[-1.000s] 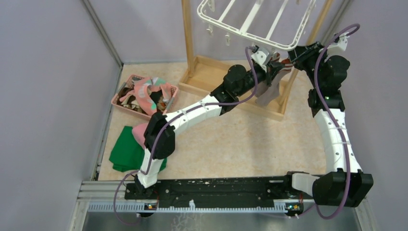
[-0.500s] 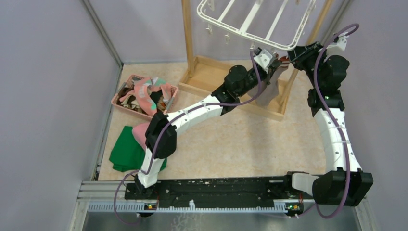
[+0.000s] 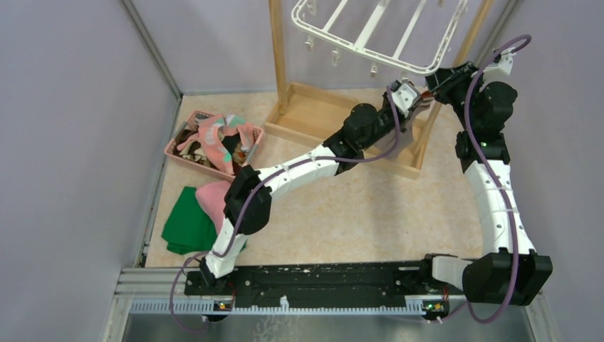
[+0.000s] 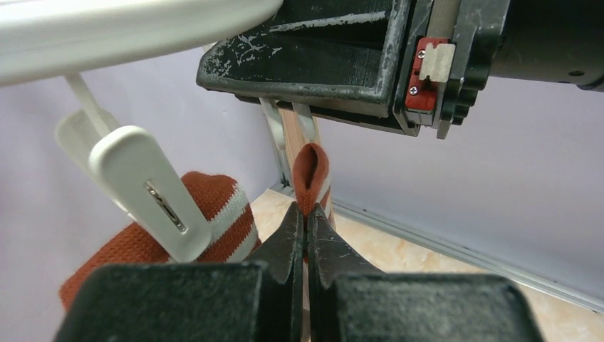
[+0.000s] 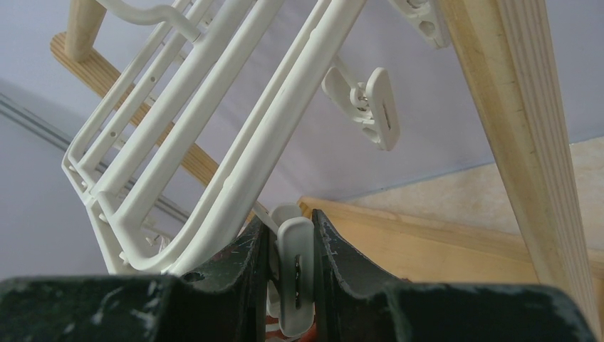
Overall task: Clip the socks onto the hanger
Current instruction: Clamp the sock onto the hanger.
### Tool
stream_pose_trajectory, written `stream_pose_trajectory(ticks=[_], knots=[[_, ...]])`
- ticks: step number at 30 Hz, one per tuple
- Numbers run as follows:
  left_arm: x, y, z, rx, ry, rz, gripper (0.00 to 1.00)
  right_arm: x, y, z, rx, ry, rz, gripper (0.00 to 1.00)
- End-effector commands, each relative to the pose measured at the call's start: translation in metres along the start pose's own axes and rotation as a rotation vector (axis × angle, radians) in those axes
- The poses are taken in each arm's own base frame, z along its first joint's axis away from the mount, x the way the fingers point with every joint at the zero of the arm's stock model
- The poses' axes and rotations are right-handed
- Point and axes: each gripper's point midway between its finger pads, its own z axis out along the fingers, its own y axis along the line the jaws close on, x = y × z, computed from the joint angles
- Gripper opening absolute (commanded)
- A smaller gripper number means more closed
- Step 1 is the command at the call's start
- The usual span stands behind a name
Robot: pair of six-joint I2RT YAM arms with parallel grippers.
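Left gripper (image 4: 306,217) clamped on the red-and-white-cuffed fabric sock (image 4: 311,171).
I hold its cuff just under the white plastic rack hanger (image 4: 107,28); my right gripper (image 5: 294,235) squeezes a small white rim clip (image 5: 295,274).

The white barred hanger (image 3: 356,48) hangs tilted at twelve o'clock, a red-and-white-cuffed sock (image 4: 221,206) beside a clip (image 4: 142,192) at its one-o'clock corner, other socks (image 3: 217,139) heaped at nine o'clock.

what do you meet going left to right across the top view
basket → stand's left post → left end effector → right end effector; the green cloth shares the basket's span, so it is left out
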Motion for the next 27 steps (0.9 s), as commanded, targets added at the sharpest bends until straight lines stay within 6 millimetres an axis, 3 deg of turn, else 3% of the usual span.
stream_pose_trajectory(ticks=[1,27], knots=[[-0.031,0.006,0.007,-0.027,-0.063,0.012,0.0,-0.009,0.013,0.002,-0.047,-0.025,-0.022,0.0],[-0.05,0.014,0.011,-0.065,-0.087,-0.009,0.0,-0.005,0.01,0.003,-0.039,-0.016,-0.028,0.0]])
